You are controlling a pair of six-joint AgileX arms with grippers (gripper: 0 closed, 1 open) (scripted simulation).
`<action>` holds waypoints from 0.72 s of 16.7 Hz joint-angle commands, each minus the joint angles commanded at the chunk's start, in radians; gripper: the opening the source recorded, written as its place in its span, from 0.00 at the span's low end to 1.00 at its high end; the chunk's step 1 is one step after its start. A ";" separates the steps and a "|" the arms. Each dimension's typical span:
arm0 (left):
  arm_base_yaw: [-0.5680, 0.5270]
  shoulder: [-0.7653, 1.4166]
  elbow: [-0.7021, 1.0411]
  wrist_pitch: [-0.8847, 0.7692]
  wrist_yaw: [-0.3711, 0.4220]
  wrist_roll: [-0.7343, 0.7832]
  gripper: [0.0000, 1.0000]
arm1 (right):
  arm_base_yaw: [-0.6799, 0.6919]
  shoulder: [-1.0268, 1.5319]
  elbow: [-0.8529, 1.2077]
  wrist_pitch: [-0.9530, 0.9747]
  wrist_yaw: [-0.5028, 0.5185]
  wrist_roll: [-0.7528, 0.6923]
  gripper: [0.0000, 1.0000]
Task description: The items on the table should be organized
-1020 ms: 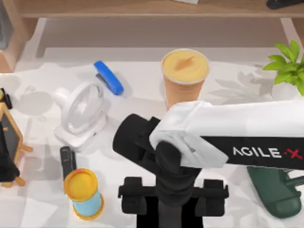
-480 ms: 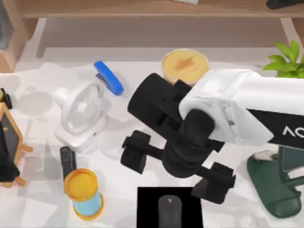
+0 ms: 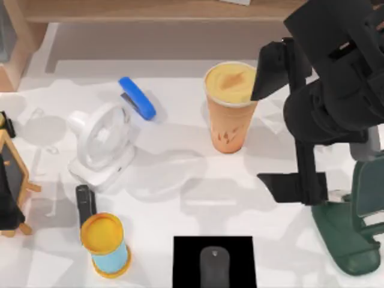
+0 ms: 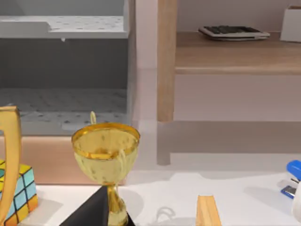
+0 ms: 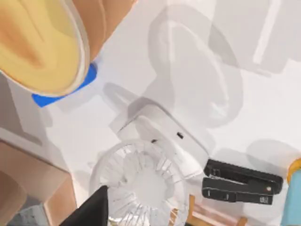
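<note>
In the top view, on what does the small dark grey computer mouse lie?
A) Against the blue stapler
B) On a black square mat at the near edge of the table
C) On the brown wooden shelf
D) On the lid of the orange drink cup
B: the mouse rests in the middle of a black square mat at the near edge of the white table, apart from the orange cup.

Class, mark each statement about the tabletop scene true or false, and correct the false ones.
1. The orange drink cup stands upright. True.
2. The mouse lies on a black mat. True.
3. The blue stapler lies at the table's right edge. False: it lies left of the cup, beside the white desk fan.
4. The right claw is shut on the cup. False: it is open, beside the cup.
</note>
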 joint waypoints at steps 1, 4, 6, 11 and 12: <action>0.000 0.000 0.000 0.000 0.000 0.000 1.00 | -0.037 -0.043 -0.013 0.002 -0.004 0.144 1.00; 0.000 0.000 0.000 0.000 0.000 0.000 1.00 | -0.157 -0.160 -0.068 -0.002 -0.017 0.614 1.00; 0.000 0.000 0.000 0.000 0.000 0.000 1.00 | -0.245 -0.220 -0.113 -0.013 -0.024 0.948 1.00; 0.000 0.000 0.000 0.000 0.000 0.000 1.00 | -0.480 -0.301 -0.245 -0.066 -0.032 1.800 1.00; 0.000 0.000 0.000 0.000 0.000 0.000 1.00 | -0.525 -0.307 -0.275 -0.079 -0.033 1.966 1.00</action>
